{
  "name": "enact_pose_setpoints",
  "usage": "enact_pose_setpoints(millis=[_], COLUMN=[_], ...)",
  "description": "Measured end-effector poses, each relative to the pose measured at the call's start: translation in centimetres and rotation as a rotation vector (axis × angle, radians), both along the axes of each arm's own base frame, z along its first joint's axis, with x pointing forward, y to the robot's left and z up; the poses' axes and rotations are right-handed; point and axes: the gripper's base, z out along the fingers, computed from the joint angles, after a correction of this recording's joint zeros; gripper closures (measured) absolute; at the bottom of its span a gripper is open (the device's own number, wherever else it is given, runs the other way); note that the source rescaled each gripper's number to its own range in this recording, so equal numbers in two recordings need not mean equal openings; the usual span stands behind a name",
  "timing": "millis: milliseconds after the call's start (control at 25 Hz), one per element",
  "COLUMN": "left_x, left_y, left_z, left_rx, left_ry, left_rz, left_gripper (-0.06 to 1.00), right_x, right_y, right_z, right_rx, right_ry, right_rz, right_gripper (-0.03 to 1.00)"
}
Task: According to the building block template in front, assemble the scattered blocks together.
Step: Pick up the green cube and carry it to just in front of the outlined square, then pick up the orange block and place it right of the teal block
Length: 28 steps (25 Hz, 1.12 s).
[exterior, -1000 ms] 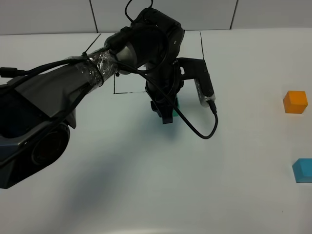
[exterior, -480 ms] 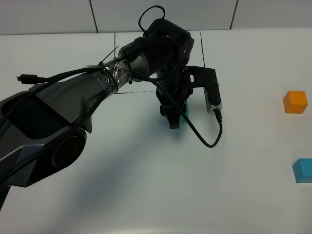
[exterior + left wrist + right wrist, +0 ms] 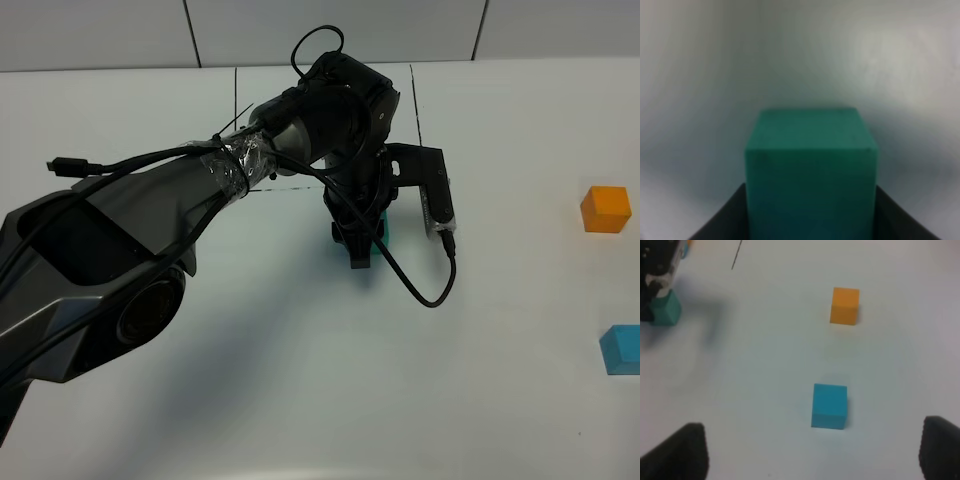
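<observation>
Moved: the left arm has swung a little toward the right of the high view and nearer the camera, carrying the green cube [image 3: 381, 228] with it. The orange cube [image 3: 605, 209] and blue cube [image 3: 621, 349] lie where they were.
Left fingers [image 3: 722, 226]: pinching the green cube low on two opposite sides, with its top and front face clear of them.
Right fingers [image 3: 686, 450]: spread apart with nothing between them, hanging over the bench [image 3: 300, 390] near the blue cube.
Green cube: just outside the near edge of the template outline [image 3: 413, 100], close over the bench. Whether it touches the bench cannot be told.
Template: the black lines show, and bits of an orange and a blue block beside them. The arm hides most of what stands inside them.
Step in hand: probably setting the green cube down as the first piece of the row.
Doing it well: lower it flat and square to the outline's lines, so that the next cube can butt against a straight face. Leave bare bench on the side toward the orange cube.
Release: part the fingers only once the cube rests, then lift straight up so that it is not dragged askew.
Risk: the dangling cable [image 3: 425, 290] hangs close beside the cube and could nudge it.
</observation>
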Motion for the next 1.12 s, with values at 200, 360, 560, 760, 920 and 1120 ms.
enact_pose_setpoints(millis=[200, 360, 560, 760, 920, 1120], left_x=[0.0, -0.1, -0.2, -0.3, 0.1, 1.0], left_y=[0.0, -0.1, -0.2, -0.3, -0.1, -0.7], left_z=[0.0, -0.1, -0.2, -1.1, -0.9, 2.1], left_rx=[0.002, -0.006, -0.022, -0.013, 0.007, -0.047], left_ry=[0.002, 0.014, 0.034, 0.054, 0.025, -0.034], left_rz=[0.0, 0.003, 0.011, 0.024, 0.054, 0.186], left_gripper=[0.93, 0.93, 0.93, 0.57, 0.19, -0.04], right_x=[0.0, 0.0, 0.0, 0.0, 0.0, 0.0], right_y=[0.0, 0.0, 0.0, 0.0, 0.0, 0.0], right_z=[0.0, 0.0, 0.0, 0.0, 0.0, 0.0], right_rx=[0.001, 0.001, 0.001, 0.001, 0.001, 0.001], right_ry=[0.0, 0.0, 0.0, 0.0, 0.0, 0.0], right_rz=[0.0, 0.0, 0.0, 0.0, 0.0, 0.0], right_gripper=[0.24, 0.24, 0.24, 0.24, 0.24, 0.24])
